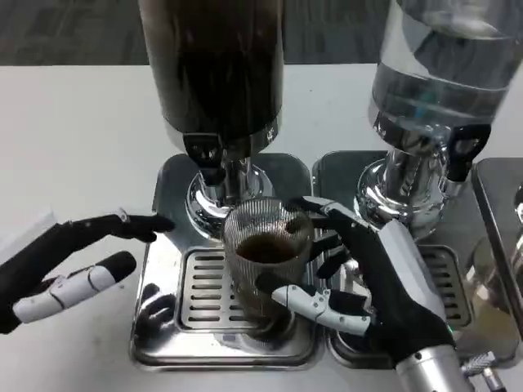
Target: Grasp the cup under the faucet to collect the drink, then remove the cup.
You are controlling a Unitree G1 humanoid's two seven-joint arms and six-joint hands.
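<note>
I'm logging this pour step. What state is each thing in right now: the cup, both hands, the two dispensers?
cup: upright just above the drip tray, right of the dark dispenser's tap, part filled with dark drink, held.
right hand: wrapped around the cup's side.
left hand: off the cup, fingers apart, holding nothing.
dark dispenser: tank dark with drink.
clear dispenser: holds clear liquid.
drip tray: under the cup, flat.

No readable text, label, brand, number or sign on any surface here.
</note>
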